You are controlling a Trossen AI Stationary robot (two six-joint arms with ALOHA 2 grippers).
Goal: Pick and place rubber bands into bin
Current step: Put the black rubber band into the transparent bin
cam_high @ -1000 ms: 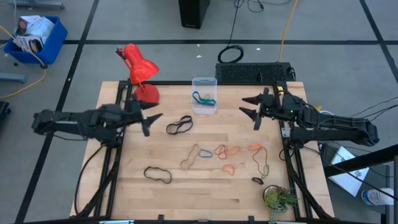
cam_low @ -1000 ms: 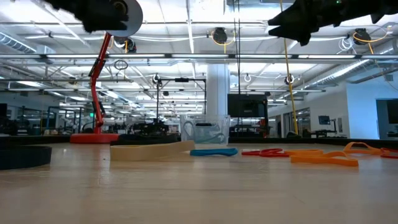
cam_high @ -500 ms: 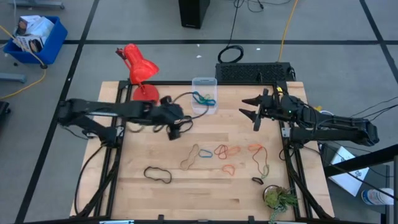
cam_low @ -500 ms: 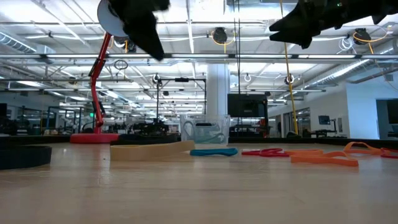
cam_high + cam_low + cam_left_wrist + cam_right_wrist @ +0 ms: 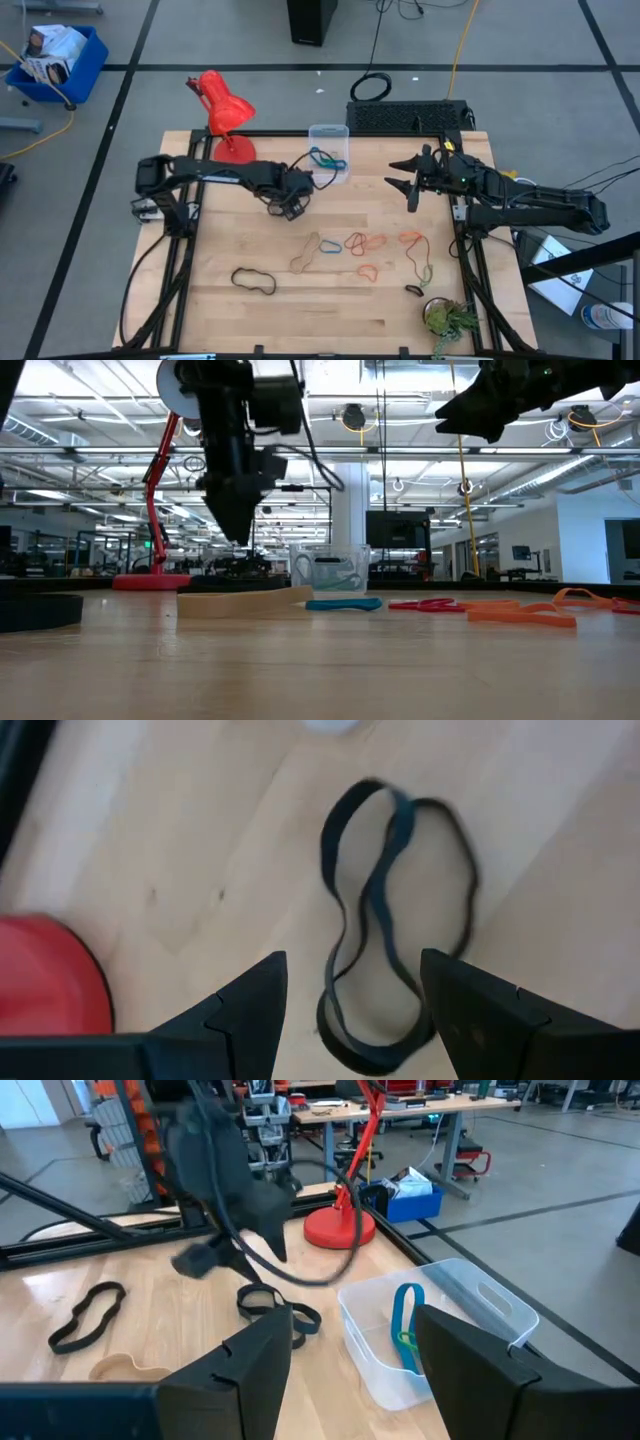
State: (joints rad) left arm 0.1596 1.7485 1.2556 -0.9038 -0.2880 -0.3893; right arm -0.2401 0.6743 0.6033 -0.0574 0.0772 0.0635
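Now the left gripper [image 5: 290,203], having swung in from the table's left side, is hovering with fingers apart directly over the black rubber band [image 5: 395,920] near the bin [image 5: 328,150]; the right gripper [image 5: 408,180] is waiting spread open.

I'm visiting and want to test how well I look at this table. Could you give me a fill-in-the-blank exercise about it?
1. The left gripper hangs open above a twisted rubber band coloured ____.
2. The clear bin already holds a band coloured ____.
3. The lamp at the table's far edge is ____.
4. The right gripper waits with its jaws ____.

Missing words: black; blue; red; open
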